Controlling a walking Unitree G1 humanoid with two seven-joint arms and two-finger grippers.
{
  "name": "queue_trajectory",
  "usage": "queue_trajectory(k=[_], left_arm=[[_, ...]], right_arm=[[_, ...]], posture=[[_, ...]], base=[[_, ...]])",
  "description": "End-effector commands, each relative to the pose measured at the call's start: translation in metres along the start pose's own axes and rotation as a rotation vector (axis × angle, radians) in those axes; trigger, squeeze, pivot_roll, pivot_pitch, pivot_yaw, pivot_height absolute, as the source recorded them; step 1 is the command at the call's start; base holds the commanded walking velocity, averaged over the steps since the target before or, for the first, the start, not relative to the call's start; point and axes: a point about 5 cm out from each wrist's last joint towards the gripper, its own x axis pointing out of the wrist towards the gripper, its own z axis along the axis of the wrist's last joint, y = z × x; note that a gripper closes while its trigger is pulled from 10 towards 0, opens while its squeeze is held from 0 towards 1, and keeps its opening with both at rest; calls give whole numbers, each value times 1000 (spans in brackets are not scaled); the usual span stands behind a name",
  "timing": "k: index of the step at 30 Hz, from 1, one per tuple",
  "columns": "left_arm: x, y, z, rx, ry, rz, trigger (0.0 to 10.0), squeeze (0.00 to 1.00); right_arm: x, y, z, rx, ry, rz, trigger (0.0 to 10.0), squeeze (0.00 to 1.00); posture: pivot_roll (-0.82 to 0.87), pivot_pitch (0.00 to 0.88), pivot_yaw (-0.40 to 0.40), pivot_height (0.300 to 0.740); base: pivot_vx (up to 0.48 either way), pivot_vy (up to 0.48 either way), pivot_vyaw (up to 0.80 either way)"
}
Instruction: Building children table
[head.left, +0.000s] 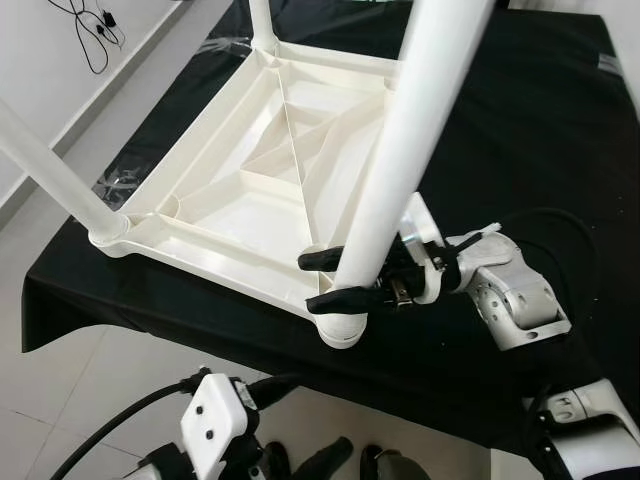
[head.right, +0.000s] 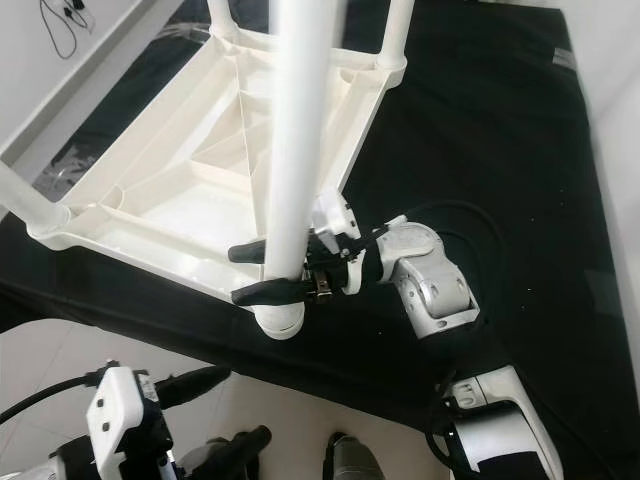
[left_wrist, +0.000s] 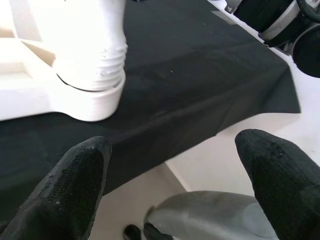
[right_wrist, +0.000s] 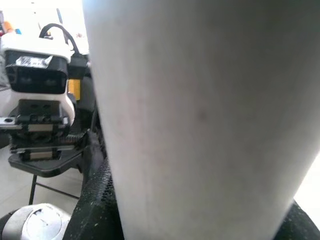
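Black cloth (head.left: 520, 130) covers a low surface over pale tiled floor (head.left: 90, 380), with a white wall and some black cable (head.left: 95, 30) at far left. The white plastic table top (head.left: 270, 190) lies upside down on the cloth, ribbed underside up, near corner at the cloth's near edge. A white tube leg (head.left: 405, 150) stands in the near corner socket (head.left: 340, 325); another leg (head.left: 50, 165) is seated at the left corner and more at the far corners. The right gripper (head.left: 335, 278) comes in from the right and pinches the near leg just above the socket, one black finger on each side; the right wrist view has the tube pressed up against the camera. The left gripper (left_wrist: 170, 175) is held near the robot, above table-top height, just off the cloth's near edge, fingers spread wide and holding nothing. Judging by looks: hollow moulded plastic, light and stiff, smooth and a bit slippery, so the tube could rotate or slide in the pinch. A low hold near the socket seems best for pushing straight down; a high hold would lever the leg. The top may skid on the cloth, so the free gripper could brace the rim (head.left: 220, 270).
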Motion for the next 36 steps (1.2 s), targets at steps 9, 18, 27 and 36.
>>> queue_trajectory(k=[9,18,27,36], left_arm=[[-5,1,0,28,18,26,10000,0],[-2,0,-2,11,5,8,10000,0],[0,0,-3,4,-6,6,10000,0],[2,0,-2,1,-15,5,10000,0]], right_arm=[[11,8,0,-93,90,139,10000,0],[17,12,1,-230,293,352,10000,0],[18,3,13,-256,378,410,10000,0],[21,-12,24,-149,235,358,10000,0]], posture=[[67,337,30,740],[47,319,20,740],[38,305,8,740],[36,306,1,740]], base=[[0,0,0],[0,0,0],[0,0,0],[0,0,0]])
